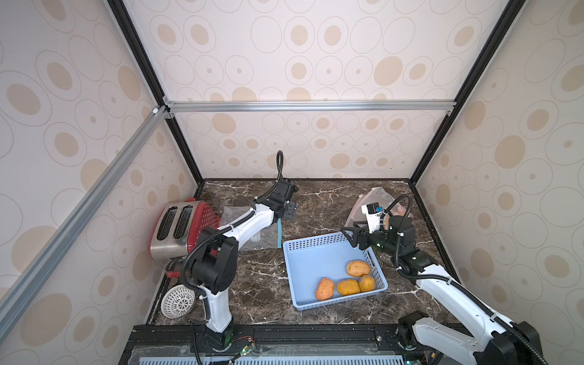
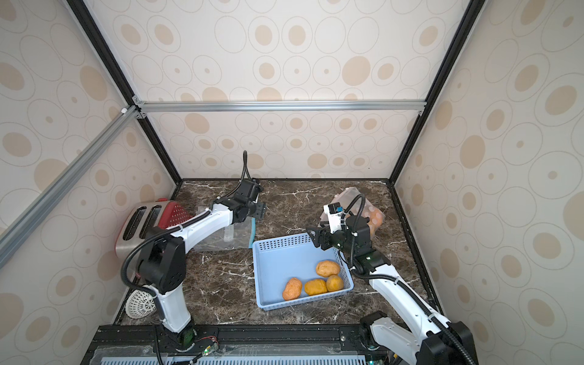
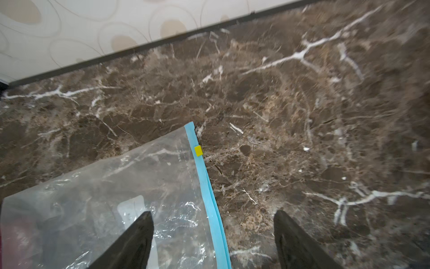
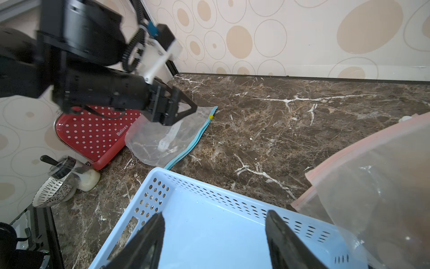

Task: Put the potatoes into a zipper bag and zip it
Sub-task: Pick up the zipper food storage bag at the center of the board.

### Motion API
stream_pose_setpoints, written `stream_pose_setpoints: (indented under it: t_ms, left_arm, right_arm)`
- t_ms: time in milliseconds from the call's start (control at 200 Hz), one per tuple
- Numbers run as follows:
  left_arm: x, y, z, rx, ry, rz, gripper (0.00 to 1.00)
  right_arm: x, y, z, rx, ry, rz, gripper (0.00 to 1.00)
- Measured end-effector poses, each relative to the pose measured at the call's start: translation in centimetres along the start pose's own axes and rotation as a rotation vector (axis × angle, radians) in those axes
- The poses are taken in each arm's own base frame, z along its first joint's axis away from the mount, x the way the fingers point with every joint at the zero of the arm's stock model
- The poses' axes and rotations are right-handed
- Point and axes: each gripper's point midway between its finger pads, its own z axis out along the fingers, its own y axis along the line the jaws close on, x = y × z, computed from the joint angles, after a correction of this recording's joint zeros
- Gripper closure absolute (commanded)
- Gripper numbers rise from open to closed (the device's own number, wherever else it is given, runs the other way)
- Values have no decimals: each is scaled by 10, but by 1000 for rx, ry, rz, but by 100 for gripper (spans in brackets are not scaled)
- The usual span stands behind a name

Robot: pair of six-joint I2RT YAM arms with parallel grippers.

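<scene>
Potatoes (image 1: 358,268): four unbagged in basket (image 1: 303,252), others in bag (image 1: 376,196) (count unclear), zipping likely pending; left gripper (image 3: 213,213) and right gripper (image 4: 214,213) agape, empty.

Red toaster (image 1: 180,226), white colander (image 1: 178,301)

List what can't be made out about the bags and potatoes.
- Potatoes in the pink-edged bag: count hidden behind the right arm in both top views, blurred in the right wrist view.
- Blue-edged bag: left arm covers part in both top views; left wrist view's edge crops it; zip state unclear.
</scene>
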Motion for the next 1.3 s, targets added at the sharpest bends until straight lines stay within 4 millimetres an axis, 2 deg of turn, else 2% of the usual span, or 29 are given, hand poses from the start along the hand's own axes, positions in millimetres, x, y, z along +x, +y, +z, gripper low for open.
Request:
stream_pose_setpoints:
  t_ms: [95, 160, 360, 525, 720, 815, 875, 985, 1090, 1186, 1301]
  left_arm:
    - [13, -6, 30, -5, 78, -13, 24]
    - [29, -8, 47, -7, 134, -21, 24]
    - [72, -7, 82, 15, 271, -86, 32]
    - [71, 2, 87, 14, 264, -135, 41]
    - [73, 5, 89, 19, 237, -173, 72]
    - [75, 8, 87, 17, 232, -179, 91]
    - [76, 11, 85, 14, 231, -180, 100]
    - [81, 12, 79, 20, 241, -185, 100]
    - [87, 13, 64, 38, 256, -179, 100]
    - [83, 15, 37, 69, 238, -173, 100]
    - [62, 19, -11, 127, 144, -172, 100]
  right_arm:
    - [3, 1, -2, -6, -4, 8, 31]
    - [8, 0, -2, -7, 1, 21, 31]
    - [19, -3, 2, -6, 26, 44, 32]
    - [23, -2, 5, -7, 36, 45, 33]
    - [26, -2, 9, -9, 45, 45, 33]
    - [26, -2, 9, -7, 45, 45, 33]
    - [27, -3, 9, -4, 45, 45, 33]
    - [28, -3, 10, -1, 47, 45, 34]
    - [32, -6, 14, 3, 54, 49, 37]
    - [39, -8, 19, 6, 79, 65, 39]
    - [43, 1, 22, -21, 94, 63, 39]
